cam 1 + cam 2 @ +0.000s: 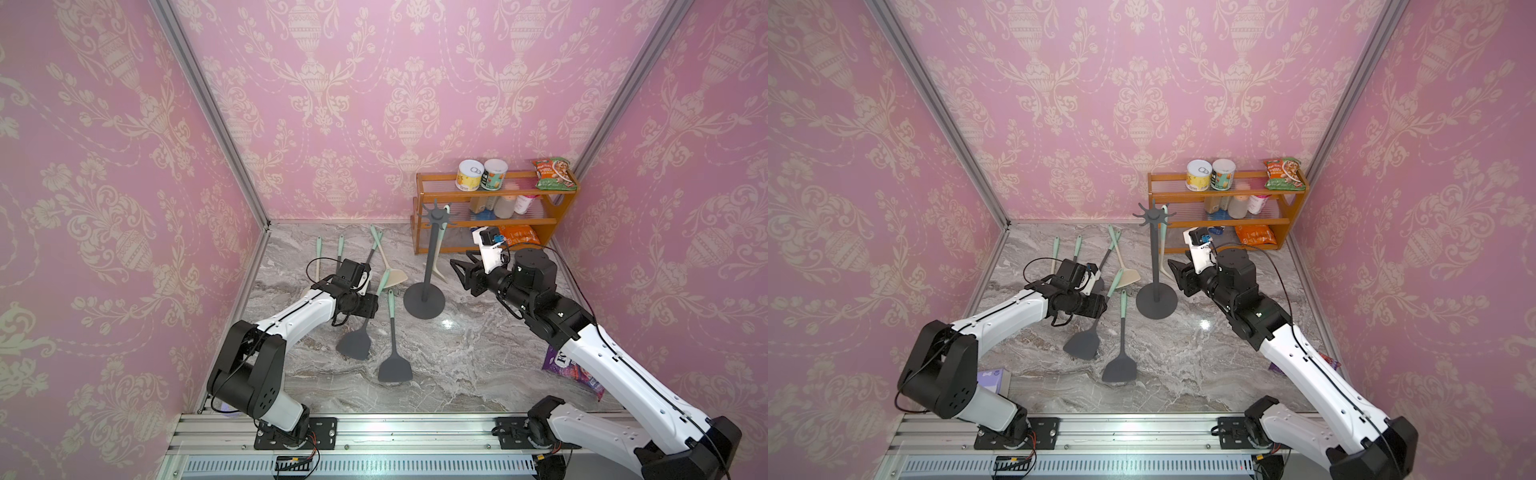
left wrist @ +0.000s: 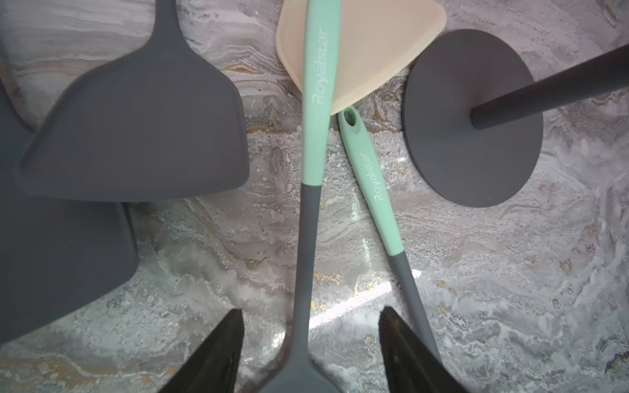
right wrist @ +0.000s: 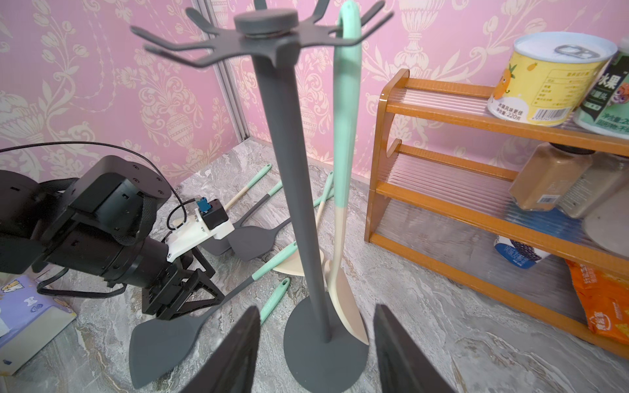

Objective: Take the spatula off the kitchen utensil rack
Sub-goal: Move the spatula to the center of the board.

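Note:
The kitchen utensil rack (image 1: pixel 424 300) stands mid-table, with its hook crown (image 3: pixel 265 23) on top. A spatula (image 3: pixel 343 136) with a mint handle and a cream blade hangs from one hook beside the pole. My right gripper (image 3: pixel 316 308) is open just right of the rack and faces its pole; in a top view the right gripper (image 1: pixel 462 269) holds nothing. My left gripper (image 2: pixel 311 311) is open and points down, its fingers (image 2: pixel 218 354) on either side of the neck of a grey spatula (image 1: pixel 353 343) that lies flat on the table.
Several more utensils lie left of the rack, among them a grey spatula (image 1: pixel 395 370) and a cream one (image 1: pixel 395 277). An orange wooden shelf (image 1: pixel 428 183) with cans, bottles and packets fills the back right corner. A purple bag (image 1: pixel 557 365) lies under the right arm.

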Controlling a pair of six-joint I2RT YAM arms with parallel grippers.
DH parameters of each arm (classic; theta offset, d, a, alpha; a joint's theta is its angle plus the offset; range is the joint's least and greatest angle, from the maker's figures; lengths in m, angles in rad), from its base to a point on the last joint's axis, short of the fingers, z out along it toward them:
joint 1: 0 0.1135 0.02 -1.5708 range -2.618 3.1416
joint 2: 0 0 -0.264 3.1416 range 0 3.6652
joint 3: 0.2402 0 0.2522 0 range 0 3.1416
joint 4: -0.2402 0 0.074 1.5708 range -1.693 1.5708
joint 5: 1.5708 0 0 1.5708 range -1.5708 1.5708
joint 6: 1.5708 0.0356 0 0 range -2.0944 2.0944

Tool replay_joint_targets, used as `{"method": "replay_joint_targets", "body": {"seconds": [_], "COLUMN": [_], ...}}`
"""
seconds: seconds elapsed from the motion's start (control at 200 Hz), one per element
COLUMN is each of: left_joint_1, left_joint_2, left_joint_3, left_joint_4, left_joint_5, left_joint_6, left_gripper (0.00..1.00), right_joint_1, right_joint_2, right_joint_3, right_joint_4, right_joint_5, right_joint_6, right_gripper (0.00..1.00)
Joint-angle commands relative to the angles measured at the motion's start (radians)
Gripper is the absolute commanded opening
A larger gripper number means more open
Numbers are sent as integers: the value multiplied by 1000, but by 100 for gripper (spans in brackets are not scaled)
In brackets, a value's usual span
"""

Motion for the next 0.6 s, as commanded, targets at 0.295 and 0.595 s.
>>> {"method": "replay_joint_targets", "body": {"seconds": [0.295,0.595], "left_joint_1": [-11,-16], "left_joint_2": [140,151], "left_joint_3": [29,-17], "left_joint_4": [121,146], "left_joint_5": [-31,17], "left_joint_6": [36,16], "left_gripper": [63,36], "right_joint_1": [-13,-20], "right_joint_2": [10,-16], "right_joint_3": [-16,-31], "right_joint_4": [-17,-26], "right_joint_5": [23,36], "right_joint_6": [-25,-32], "right_gripper": [56,57]}}
